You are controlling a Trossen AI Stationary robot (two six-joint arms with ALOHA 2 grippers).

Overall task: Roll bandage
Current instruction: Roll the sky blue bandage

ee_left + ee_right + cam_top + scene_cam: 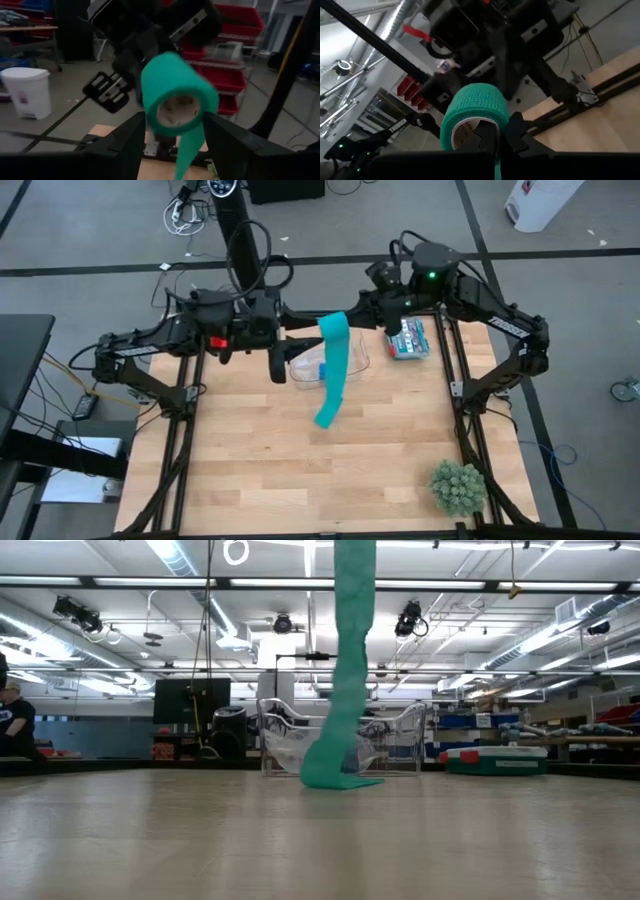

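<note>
Teal bandage roll in the right gripper

The right gripper (pixel 492 137) is closed on the bandage (pixel 475 112) — one dark finger goes into the pale core of the roll. A loose teal strip hangs down from it. Behind — the other arm (pixel 485 40), and the wooden table (pixel 610 100).
</note>
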